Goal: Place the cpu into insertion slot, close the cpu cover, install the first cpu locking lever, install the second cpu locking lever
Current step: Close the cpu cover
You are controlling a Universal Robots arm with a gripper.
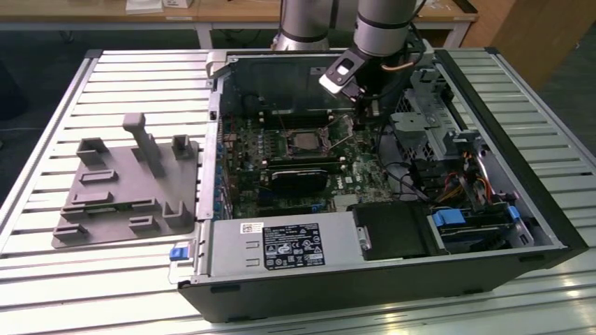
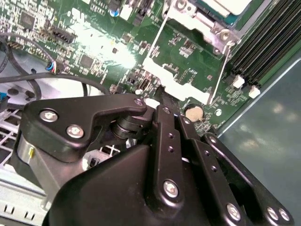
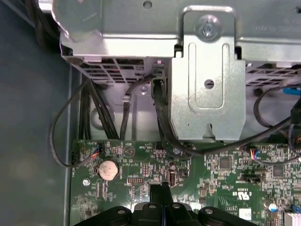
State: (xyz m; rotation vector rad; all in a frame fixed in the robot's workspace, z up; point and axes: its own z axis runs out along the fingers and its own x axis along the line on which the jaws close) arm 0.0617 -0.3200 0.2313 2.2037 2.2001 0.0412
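The cpu [image 1: 303,142] lies with its silver-grey top up in the insertion slot [image 1: 303,132] on the motherboard, inside the open computer case. In the second wrist view the cpu [image 2: 225,5] sits uncovered beside the silvery cpu cover [image 2: 207,21], whose frame is open. The cover's two thin side arms run from the socket toward my gripper. My gripper [image 1: 366,106] hangs to the exterior view's right of the socket, fingers together. Its black tips [image 2: 161,96] [image 3: 162,190] are just above the board beside the free edge of the open cpu cover, holding nothing I can see.
A metal drive cage [image 3: 207,80] and black cables [image 3: 160,113] stand close to the exterior view's right of the gripper. A coin battery [image 3: 108,168] and memory slots [image 2: 263,42] lie nearby. A black card [image 1: 300,178], power supply [image 1: 279,244] and case walls surround the board. A grey fixture [image 1: 125,188] sits outside the case.
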